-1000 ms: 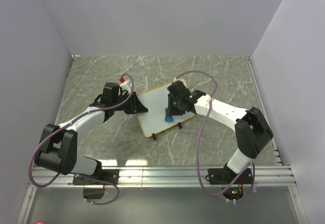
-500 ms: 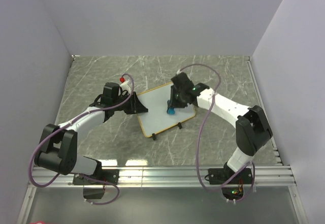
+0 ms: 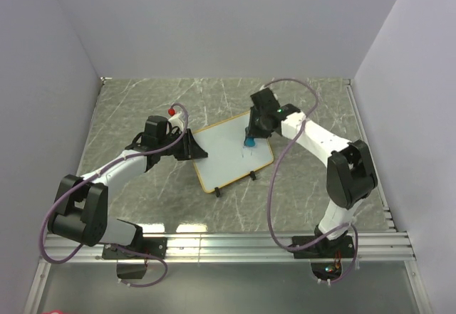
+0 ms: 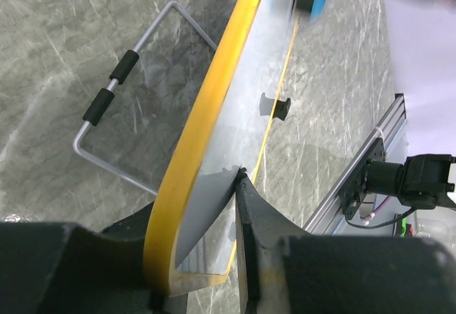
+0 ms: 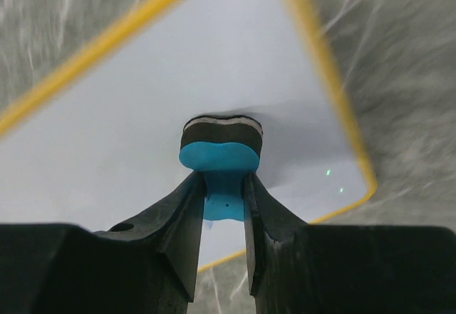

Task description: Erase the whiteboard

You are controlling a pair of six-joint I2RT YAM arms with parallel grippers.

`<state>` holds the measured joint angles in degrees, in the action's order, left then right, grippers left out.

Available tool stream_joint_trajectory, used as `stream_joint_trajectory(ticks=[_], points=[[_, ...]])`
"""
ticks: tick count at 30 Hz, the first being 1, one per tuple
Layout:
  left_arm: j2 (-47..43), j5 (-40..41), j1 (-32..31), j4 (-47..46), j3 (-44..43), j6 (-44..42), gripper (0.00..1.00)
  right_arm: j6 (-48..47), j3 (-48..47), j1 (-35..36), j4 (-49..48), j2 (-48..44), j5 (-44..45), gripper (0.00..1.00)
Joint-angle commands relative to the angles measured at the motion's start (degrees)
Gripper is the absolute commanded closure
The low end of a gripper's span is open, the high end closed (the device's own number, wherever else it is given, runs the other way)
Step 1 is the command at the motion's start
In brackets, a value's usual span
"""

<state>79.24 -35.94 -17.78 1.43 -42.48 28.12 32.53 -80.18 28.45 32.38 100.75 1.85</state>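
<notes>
Grey marble surface (image 3: 142,107) holds the whiteboard (image 3: 224,159) in the middle, long side left to right. Left wrist: left jaws pinch its left edge. Right wrist: right jaws squeeze the blue eraser (image 5: 219,156) on its right part.

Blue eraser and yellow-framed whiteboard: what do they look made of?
The small blue bow-shaped eraser: smooth matte plastic by its moulded look, with a dark felt-like layer underneath. The flat white whiteboard: glossy coated sheet, showing reflections in the left wrist view; its rounded yellow frame looks like plastic, possibly painted wood.
</notes>
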Motion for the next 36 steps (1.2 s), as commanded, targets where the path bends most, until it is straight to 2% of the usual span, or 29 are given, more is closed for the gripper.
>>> stream_joint_trajectory(ticks=[1,3,7,12,16,20,26,36], points=[[0.91,8.08,-0.41,6.04,0.29,-5.88,1.00,2.53,4.76,8.45,-0.83,-2.39,-1.24,1.00],[1.35,7.91,-0.41,5.95,0.29,-5.97,1.00,4.89,6.52,13.01,-1.27,-3.19,-1.41,1.00],[1.53,7.99,-0.41,5.78,0.38,-5.97,1.00,8.24,12.58,16.03,-4.60,-5.04,-5.35,1.00],[2.23,7.91,-0.41,5.77,0.29,-5.79,1.00,6.67,11.46,14.28,-2.24,-2.15,-3.52,1.00],[1.79,8.08,-0.41,5.86,0.29,-5.88,1.00,5.70,9.88,8.58,-2.32,-0.03,-3.78,1.00],[1.53,7.99,-0.41,5.86,0.29,-5.88,1.00,3.60,5.31,2.77,0.13,2.78,-2.56,1.00],[1.97,7.91,-0.50,5.78,0.29,-5.88,1.00,0.96,-9.18,0.47,7.16,10.51,2.28,1.00],[2.06,7.47,-0.59,6.04,0.20,-6.06,1.00,3.32,-14.21,-2.25,7.09,11.05,2.20,1.00]])
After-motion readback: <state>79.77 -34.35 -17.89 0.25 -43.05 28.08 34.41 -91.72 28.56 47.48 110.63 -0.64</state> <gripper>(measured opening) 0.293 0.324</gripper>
